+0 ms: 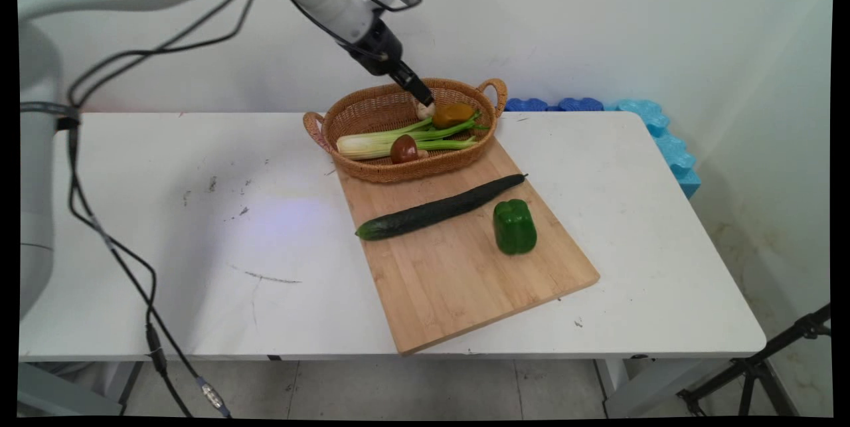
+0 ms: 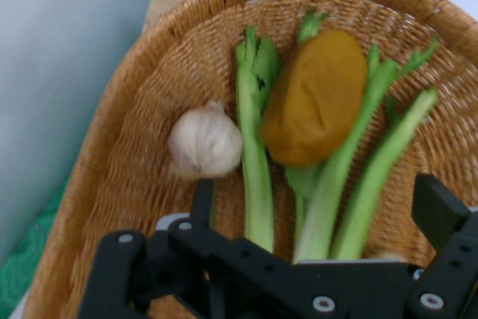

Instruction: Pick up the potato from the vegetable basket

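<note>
Reaching into the basket [image 1: 372, 115] with your tool [image 2: 317, 222] spread wide just above the garlic [image 2: 205, 142], you risk snagging the celery [image 2: 254, 162] or nudging the orange lump [image 2: 314, 98] resting on the stalks beside it.

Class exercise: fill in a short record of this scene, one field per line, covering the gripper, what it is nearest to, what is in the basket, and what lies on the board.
Gripper: gripper lowered into the basket, fingers apart, holding nothing
Nearest thing: garlic bulb, beside the celery stalks
Basket contents: garlic bulb, celery stalks, orange-brown piece lying on the celery, brown mushroom
Cutting board: cucumber and green pepper, apart
Support: white table
</note>
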### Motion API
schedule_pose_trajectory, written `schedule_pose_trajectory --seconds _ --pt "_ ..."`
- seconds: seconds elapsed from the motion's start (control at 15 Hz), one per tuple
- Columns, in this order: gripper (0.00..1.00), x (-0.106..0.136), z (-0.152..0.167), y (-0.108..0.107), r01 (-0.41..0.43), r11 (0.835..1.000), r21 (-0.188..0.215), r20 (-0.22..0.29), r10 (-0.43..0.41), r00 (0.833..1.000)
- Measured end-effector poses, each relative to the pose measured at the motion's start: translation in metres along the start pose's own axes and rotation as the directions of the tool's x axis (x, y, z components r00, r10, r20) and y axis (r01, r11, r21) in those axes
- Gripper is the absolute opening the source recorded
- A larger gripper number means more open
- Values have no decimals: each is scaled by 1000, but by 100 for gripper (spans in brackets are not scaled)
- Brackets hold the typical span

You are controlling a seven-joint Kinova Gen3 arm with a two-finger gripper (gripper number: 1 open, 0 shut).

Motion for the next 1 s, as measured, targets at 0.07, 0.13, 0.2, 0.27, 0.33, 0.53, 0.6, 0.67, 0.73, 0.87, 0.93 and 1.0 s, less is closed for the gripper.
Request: schedule_pose_trajectory --seconds 0.07,0.13,0.2,0.27,0.33,0.53,0.6,0.67,0.73,0.87,0.93,1.0 --pt "100 3 13 -2 -9 1000 -5 3 9 1000" --pt "100 5 21 -3 -15 1000 -10 6 15 1000" --pt "100 8 32 -4 -25 1000 -18 10 25 1000" --pt "100 11 45 -3 -38 999 -31 14 39 999" --pt "100 14 56 -3 -51 998 -45 19 52 998" --pt "100 19 82 -2 -90 993 -74 27 93 995" --pt "100 21 88 -1 -102 992 -79 29 104 994" --pt "100 23 94 -1 -113 990 -84 30 116 993" --pt "100 24 99 -1 -125 988 -88 31 128 991" --pt "100 26 105 0 -138 986 -91 32 142 989" --pt "0 28 108 0 -145 985 -92 32 149 988" --pt "0 28 110 0 -150 984 -93 31 154 988"
